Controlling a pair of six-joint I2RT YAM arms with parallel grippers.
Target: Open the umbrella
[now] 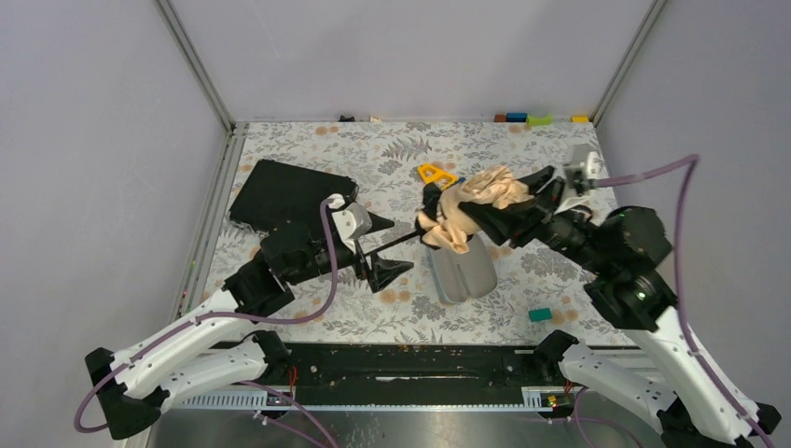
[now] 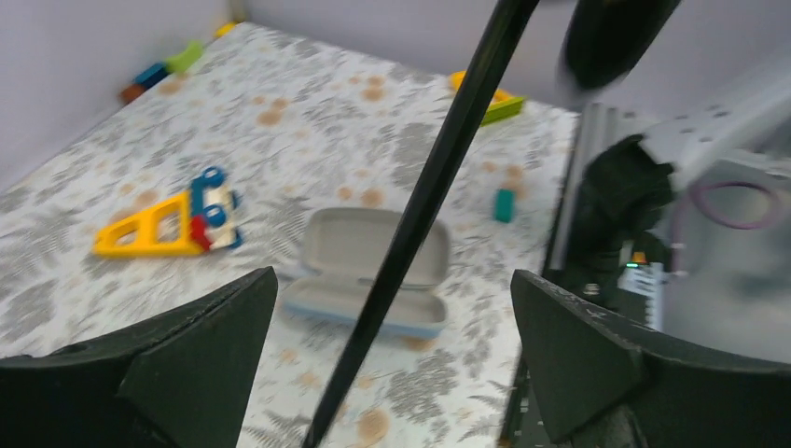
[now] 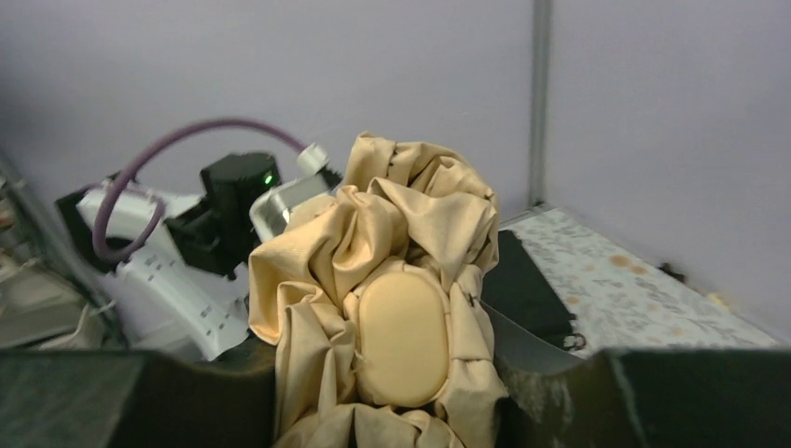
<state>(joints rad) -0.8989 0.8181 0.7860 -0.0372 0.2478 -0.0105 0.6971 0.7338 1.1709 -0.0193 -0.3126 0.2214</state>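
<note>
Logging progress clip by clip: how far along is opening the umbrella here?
Done: on the umbrella the shaft shows bare, apparently drawn out. In hand: the right gripper is clamped on the bunched peach canopy; the left gripper is open, jaws either side of the shaft, not gripping. Left: the canopy is fully collapsed, so spreading it is all to do.

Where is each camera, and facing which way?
Top external: above and behind the arm bases, looking down on the floral-patterned table; both arms show.
Left wrist: on the left arm, looking across the table through the open left hand; a thin dark shaft crosses it.
Right wrist: on the right arm, facing the peach-tan fabric folding umbrella in the right hand.
Shared by top and left wrist: the open grey clamshell case.
</note>
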